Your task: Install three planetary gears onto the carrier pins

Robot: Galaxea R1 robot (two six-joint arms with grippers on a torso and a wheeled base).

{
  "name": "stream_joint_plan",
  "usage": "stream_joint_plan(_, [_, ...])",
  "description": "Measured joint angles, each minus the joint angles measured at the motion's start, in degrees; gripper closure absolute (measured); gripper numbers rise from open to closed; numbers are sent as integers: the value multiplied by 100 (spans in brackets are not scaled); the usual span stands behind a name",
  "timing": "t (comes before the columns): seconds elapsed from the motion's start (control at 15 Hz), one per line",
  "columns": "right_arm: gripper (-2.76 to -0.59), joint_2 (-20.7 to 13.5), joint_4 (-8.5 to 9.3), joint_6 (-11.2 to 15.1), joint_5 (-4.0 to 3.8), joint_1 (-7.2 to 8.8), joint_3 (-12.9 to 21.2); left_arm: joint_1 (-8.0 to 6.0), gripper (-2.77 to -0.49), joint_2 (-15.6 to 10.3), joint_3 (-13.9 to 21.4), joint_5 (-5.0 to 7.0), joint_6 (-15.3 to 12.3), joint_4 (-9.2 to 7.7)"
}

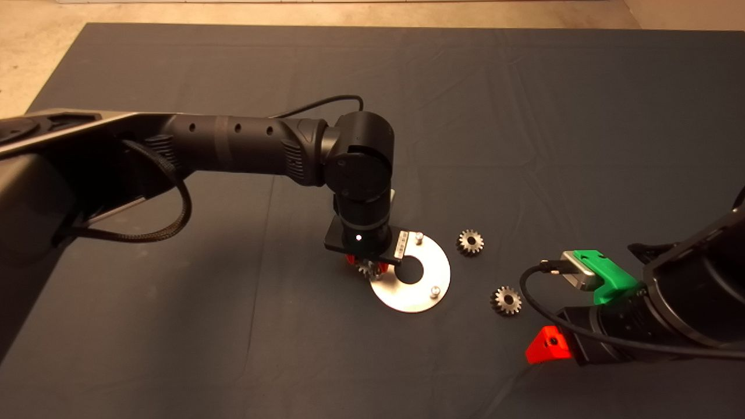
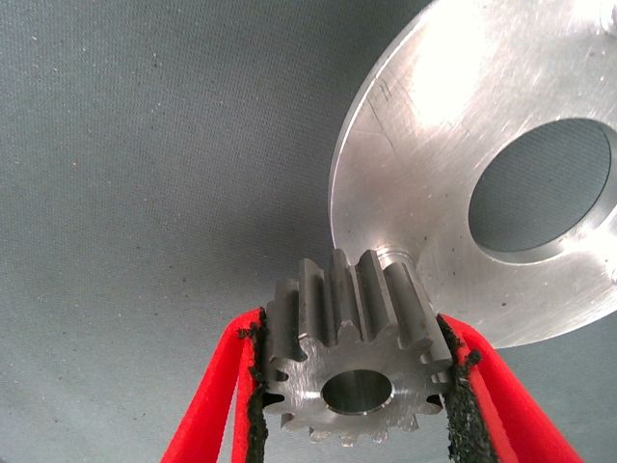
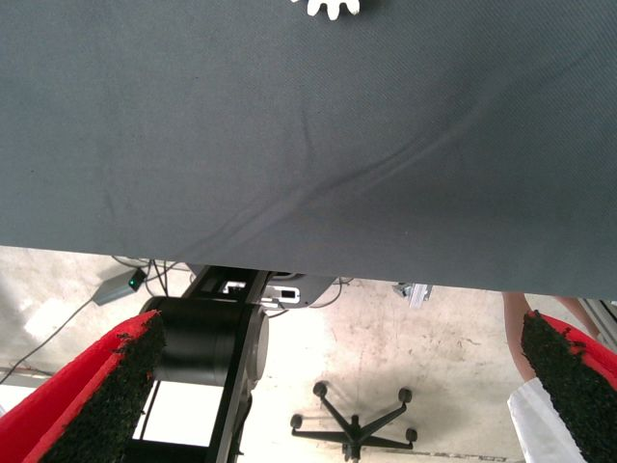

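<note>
Near the middle of the head view, the left gripper (image 1: 366, 269) points down at the left edge of the round shiny plate (image 1: 428, 273). Its two red fingers (image 2: 224, 386) squeeze one small gear (image 2: 352, 359) between them. Two pins (image 1: 418, 236) stand up on the plate, bare. Two more gears (image 1: 469, 242) lie flat on the dark mat (image 1: 524, 116), just right of the plate. At the lower right, the right gripper (image 3: 328, 395) waits with its fingers wide apart.
</note>
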Motion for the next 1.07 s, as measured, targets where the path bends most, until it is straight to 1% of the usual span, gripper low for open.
stream_joint_plan(0.53, [-275, 0, 0, 0, 0, 0, 0, 1, -95, 20, 75, 5, -15, 0])
stream_joint_plan(0.87, [-275, 0, 0, 0, 0, 0, 0, 1, -95, 197, 81, 0, -52, -2])
stream_joint_plan(1.07, [-275, 0, 0, 0, 0, 0, 0, 1, -95, 221, 81, 2, -91, -2])
